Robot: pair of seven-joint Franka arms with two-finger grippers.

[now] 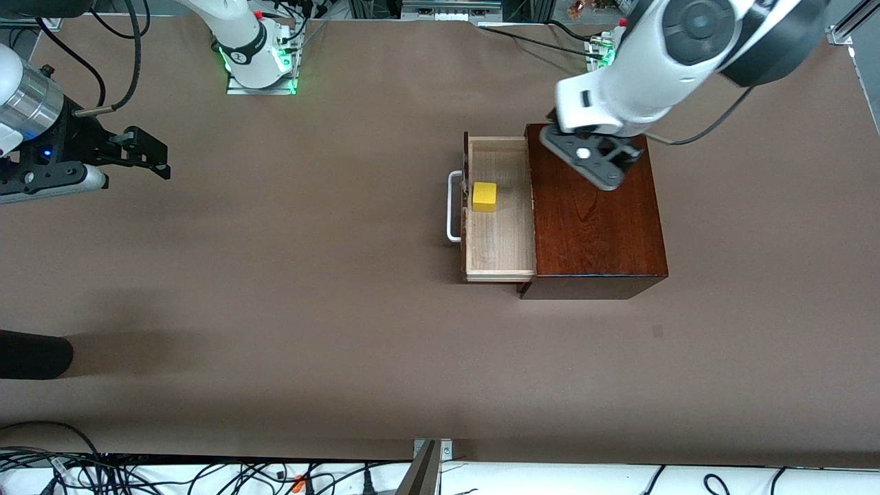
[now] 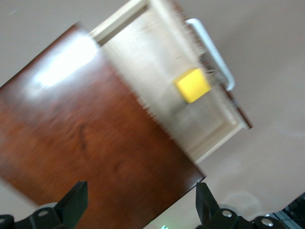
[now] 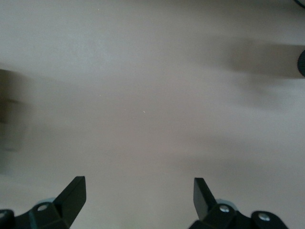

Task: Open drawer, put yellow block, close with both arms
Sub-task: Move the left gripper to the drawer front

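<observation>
the drawer [image 1: 500,210] is pulled out of the brown box [image 1: 595,216], and the yellow block [image 1: 484,196] sits in it by the white handle [image 1: 452,206]. the left hand [image 1: 597,161] hangs open over the box top. the right hand [image 1: 148,152] waits open over the bare tabletop [image 1: 309,309] near the right arm's edge.

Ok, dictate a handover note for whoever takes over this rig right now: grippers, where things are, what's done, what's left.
Left gripper: open, holding nothing, over the top of the wooden box.
Right gripper: open, holding nothing, over bare table at the right arm's end; that arm waits.
Drawer: pulled out of the box toward the right arm's end, white handle free.
Yellow block: lying in the drawer, close to the handle end.
Done: drawer opened, block placed inside.
Left: push the drawer shut; the task calls for both arms.
</observation>
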